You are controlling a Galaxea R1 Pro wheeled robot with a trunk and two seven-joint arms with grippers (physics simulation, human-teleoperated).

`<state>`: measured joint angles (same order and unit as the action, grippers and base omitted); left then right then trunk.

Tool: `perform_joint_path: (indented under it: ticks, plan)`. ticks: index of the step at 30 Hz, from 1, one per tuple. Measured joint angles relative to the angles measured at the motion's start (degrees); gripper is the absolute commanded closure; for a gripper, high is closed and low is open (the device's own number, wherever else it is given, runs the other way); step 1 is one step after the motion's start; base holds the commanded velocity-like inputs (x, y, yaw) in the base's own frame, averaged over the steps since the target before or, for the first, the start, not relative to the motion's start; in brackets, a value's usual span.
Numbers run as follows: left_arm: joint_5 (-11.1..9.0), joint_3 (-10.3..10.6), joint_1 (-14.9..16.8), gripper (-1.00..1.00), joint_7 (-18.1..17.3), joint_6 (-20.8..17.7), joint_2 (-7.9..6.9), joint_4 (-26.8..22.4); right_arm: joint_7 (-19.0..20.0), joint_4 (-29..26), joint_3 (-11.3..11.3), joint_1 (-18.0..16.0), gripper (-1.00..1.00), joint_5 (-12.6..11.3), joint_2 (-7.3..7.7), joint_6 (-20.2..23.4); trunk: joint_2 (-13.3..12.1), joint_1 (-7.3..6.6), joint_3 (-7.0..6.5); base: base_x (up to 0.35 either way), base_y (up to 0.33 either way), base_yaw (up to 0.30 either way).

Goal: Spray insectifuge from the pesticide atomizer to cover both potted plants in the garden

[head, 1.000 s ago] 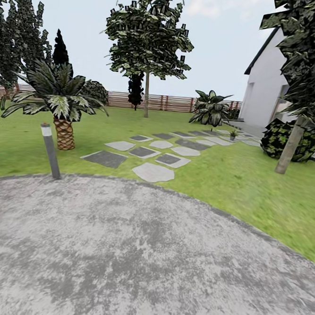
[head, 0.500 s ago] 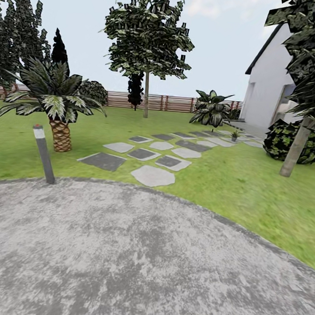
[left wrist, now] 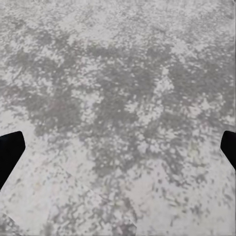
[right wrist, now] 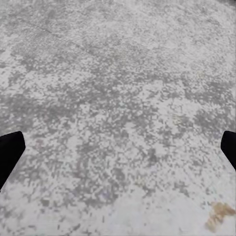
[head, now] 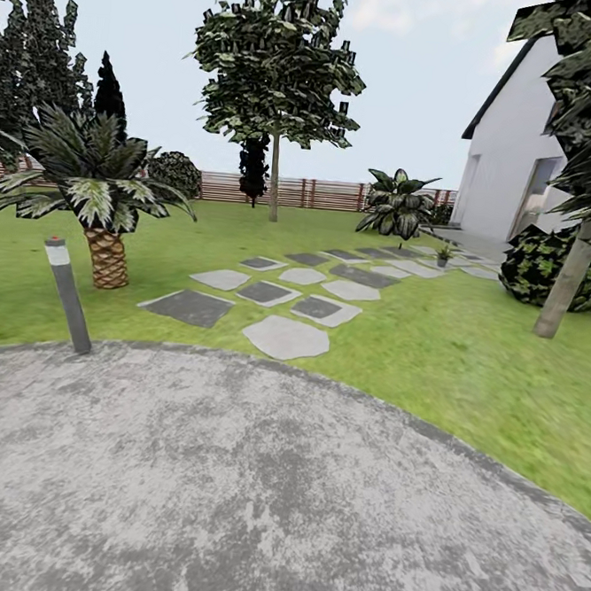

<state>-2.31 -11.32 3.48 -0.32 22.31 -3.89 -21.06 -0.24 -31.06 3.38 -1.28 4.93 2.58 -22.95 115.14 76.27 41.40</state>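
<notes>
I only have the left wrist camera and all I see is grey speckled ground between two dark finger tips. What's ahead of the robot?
Observer: In the head view, a trail of stone slabs crosses the lawn beyond the round paving.
Operator: Any small potted plant out there?
Observer: Yes, one small potted plant sits far along the slabs, near the white house.
Operator: What's close by on the left?
Observer: A grey post lamp stands at the paving's edge, with a palm tree behind it.
Operator: And the right claw?
Observer: The right claw is open over the same grey paving, holding nothing.
</notes>
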Motion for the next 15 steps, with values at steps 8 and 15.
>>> perform_joint_path:
  ticks: [8,15]
  plan:
    - [0.0,-0.01,0.0,-1.0,0.0,0.01,-0.03,-0.03,0.0,0.0,0.0,0.0,-1.0,0.0,0.0,0.0,0.0,0.0,0.0,0.339,0.0,0.0]
    - [0.01,-0.02,0.0,-1.0,0.0,0.01,0.0,-0.03,0.0,0.0,0.0,0.0,-1.0,0.0,0.0,0.0,0.0,0.0,0.0,0.339,0.0,0.0]
